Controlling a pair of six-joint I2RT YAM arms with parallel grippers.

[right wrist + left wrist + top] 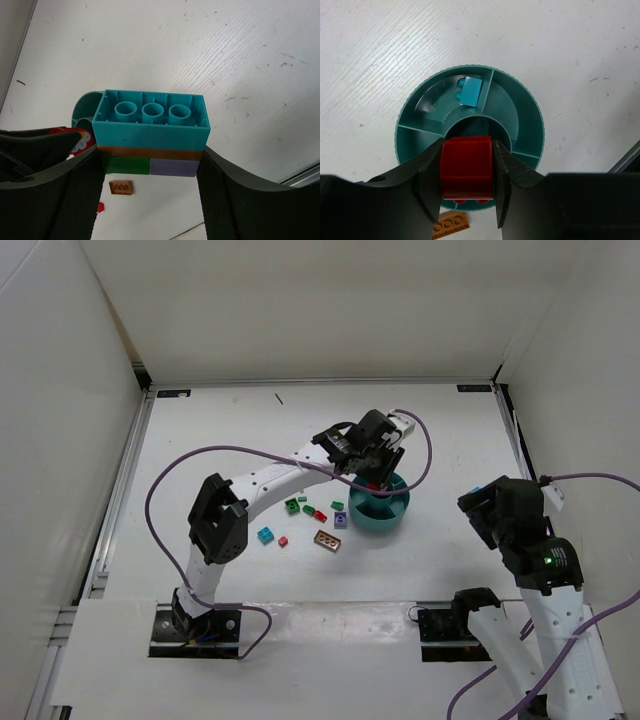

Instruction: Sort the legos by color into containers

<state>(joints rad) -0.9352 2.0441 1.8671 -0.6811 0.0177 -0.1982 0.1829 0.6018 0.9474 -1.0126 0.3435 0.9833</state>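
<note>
Left gripper (467, 150) is letting go of a red lego (467, 175), hanging right over the teal bowl (522, 102), roughly above its middle. The bowl sits a bit right of the counter's centre and has one blue lego (470, 91) in a far wedge. Right gripper (150, 167) is up by the right edge, pinching a stack of legos (150, 127): teal, brown, then green and lilac. The loose legos (308, 510) are scattered just left of the bowl.

A robotics lab cell — white panel walls (300, 300) boxing a white table (220, 430), purple cables (152, 495) trailing.
</note>
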